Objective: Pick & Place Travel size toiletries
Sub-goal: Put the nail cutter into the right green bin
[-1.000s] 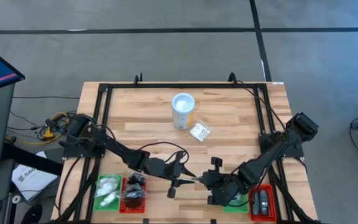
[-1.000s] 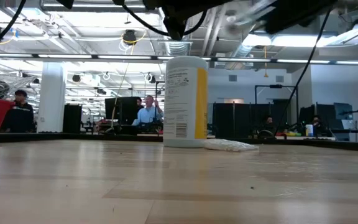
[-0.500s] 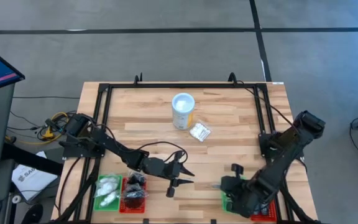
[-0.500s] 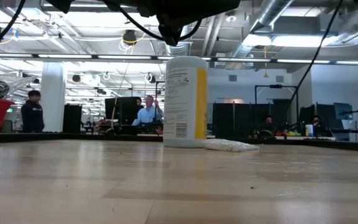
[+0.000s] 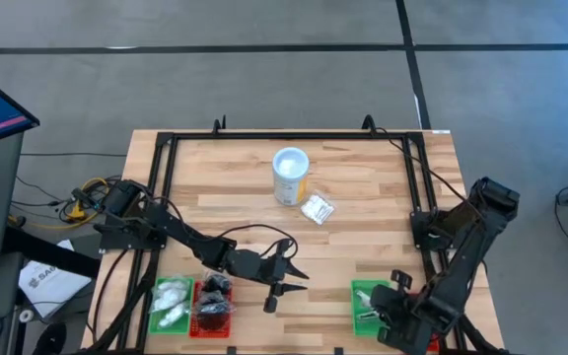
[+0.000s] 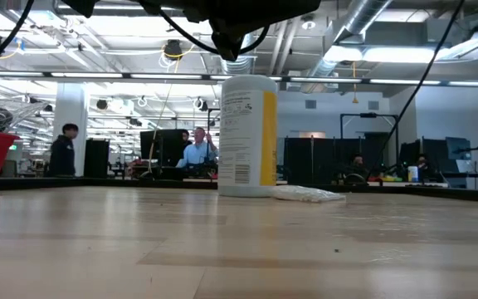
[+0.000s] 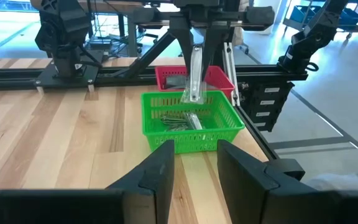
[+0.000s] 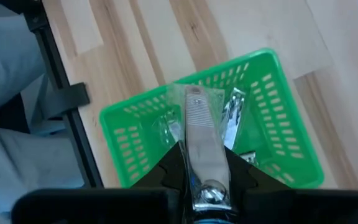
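My right gripper (image 8: 204,155) is shut on one of the travel size toiletries, a silver clipper in clear wrap (image 8: 199,127). It hangs over the green tray (image 5: 368,296) at the table's near right, which holds several similar wrapped metal pieces (image 7: 185,119). The left wrist view shows that gripper (image 7: 196,43) above the tray. My left gripper (image 5: 299,280) stands open and holds nothing at the table's near middle, pointing toward the right edge. Another clear-wrapped white packet (image 5: 317,208) lies flat on the table beside the white tub (image 5: 290,176). My right gripper pinches the wrapped clipper by its upper end (image 8: 205,180) between its two fingers. The fingers come steeply from above, and the clipper lies along them. Its free end (image 7: 194,94) hangs down past the fingertips, clear above the green tray's contents.
A red tray (image 7: 219,76) stands just beyond the right green tray. At the near left are a green tray (image 5: 171,304) with white packets and a red tray (image 5: 213,306) with black round pieces. Black frame rails (image 5: 417,187) run along the table's edges.
My right gripper has drawn away from my left gripper at the near middle and gone toward the table's near right corner, carrying the wrapped clipper. It has tipped to point down and rolled, and is now over the green tray.
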